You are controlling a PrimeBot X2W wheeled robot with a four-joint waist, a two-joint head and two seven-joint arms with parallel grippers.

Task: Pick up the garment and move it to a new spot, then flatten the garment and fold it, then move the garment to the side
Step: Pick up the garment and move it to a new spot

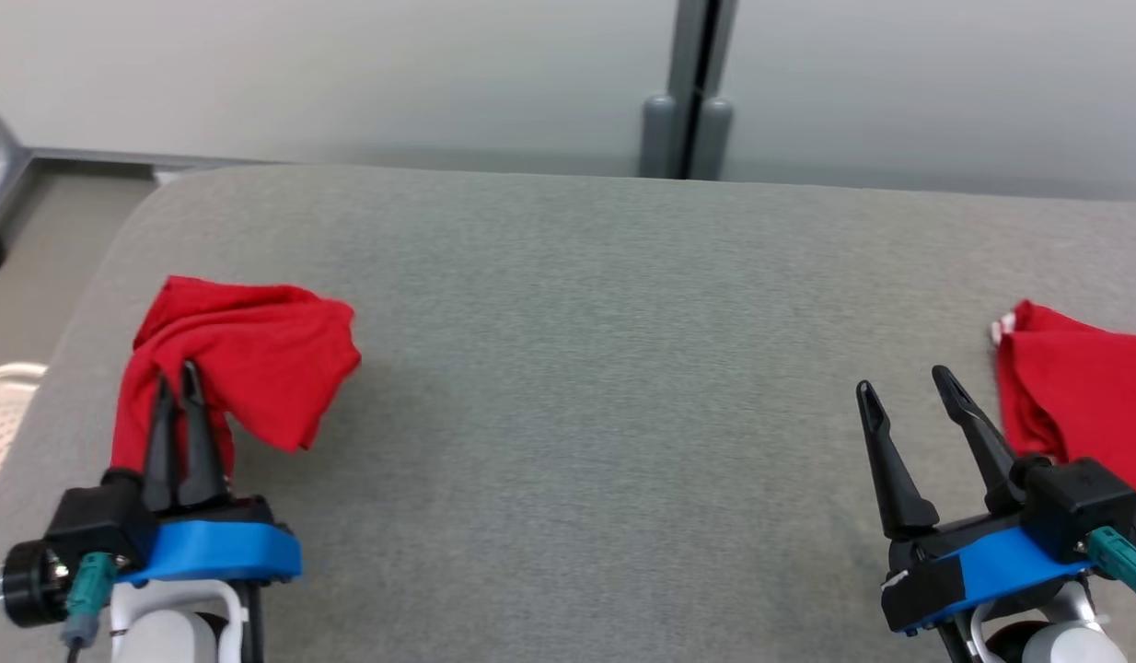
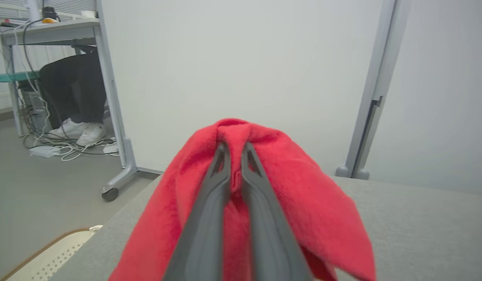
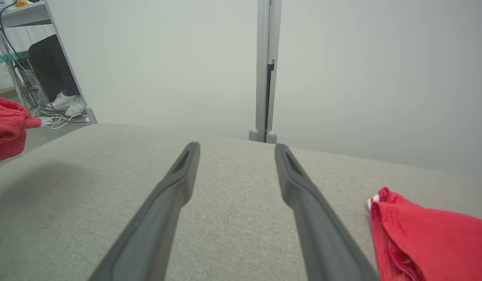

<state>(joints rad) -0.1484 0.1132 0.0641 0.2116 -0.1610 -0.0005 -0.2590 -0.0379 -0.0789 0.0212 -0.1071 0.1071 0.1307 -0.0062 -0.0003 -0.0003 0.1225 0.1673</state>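
Left gripper (image 1: 177, 376) clamps a bunched red garment (image 1: 264, 354), seemingly lifted. Right gripper (image 1: 905, 382) gapes empty beside another red cloth (image 1: 1074, 405).

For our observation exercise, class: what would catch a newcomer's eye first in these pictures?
A red garment bunched in the shut left gripper, at the left of the grey padded surface. At the far right edge lies a second red cloth, beside the open right gripper.
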